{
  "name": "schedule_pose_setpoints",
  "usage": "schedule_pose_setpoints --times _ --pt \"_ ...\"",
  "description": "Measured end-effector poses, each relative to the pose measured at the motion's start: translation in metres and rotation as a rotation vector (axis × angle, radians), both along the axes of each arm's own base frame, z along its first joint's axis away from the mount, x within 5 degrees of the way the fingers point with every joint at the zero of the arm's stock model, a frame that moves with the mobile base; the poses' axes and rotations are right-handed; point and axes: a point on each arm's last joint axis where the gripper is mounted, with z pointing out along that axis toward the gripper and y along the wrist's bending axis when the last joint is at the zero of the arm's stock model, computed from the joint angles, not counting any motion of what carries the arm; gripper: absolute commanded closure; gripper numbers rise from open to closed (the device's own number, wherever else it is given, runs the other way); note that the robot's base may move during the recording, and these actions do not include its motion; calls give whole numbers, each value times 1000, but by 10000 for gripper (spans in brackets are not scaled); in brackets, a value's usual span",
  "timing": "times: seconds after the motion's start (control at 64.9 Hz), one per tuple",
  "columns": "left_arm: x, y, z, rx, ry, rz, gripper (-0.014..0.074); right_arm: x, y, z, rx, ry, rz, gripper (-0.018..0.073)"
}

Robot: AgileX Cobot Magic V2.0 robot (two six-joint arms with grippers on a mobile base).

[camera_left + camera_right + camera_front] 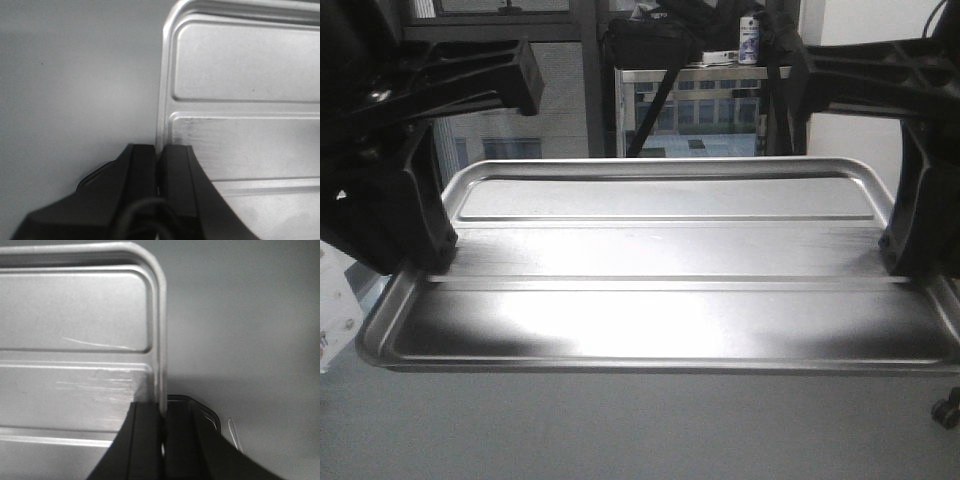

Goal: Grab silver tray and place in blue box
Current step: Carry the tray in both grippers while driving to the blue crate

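Note:
The silver tray [660, 280] fills the front view, held level in the air between both arms. Its recessed panel shows two long ridges. My left gripper [432, 262] is shut on the tray's left rim. In the left wrist view the two black fingers [145, 165] pinch the tray [240, 90] by its rim, at gripper [159, 152]. My right gripper [898, 265] is shut on the right rim. The right wrist view shows gripper [163, 412] clamping the edge of the tray [75, 315]. The blue box is out of view.
Grey floor [620, 430] lies below the tray. Behind it stand a dark window frame [590, 80] and a metal shelf [700, 75] with a white bottle [750, 40] on top. A small caster [948, 410] shows at the right edge.

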Motion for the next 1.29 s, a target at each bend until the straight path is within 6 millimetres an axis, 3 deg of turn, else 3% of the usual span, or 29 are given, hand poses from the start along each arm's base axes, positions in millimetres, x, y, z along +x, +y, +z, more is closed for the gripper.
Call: schedule_pose_setpoints --times 1.294 --pt "0 0 0 -2 -1 -1 700 0 0 0 -1 1 -1 501"
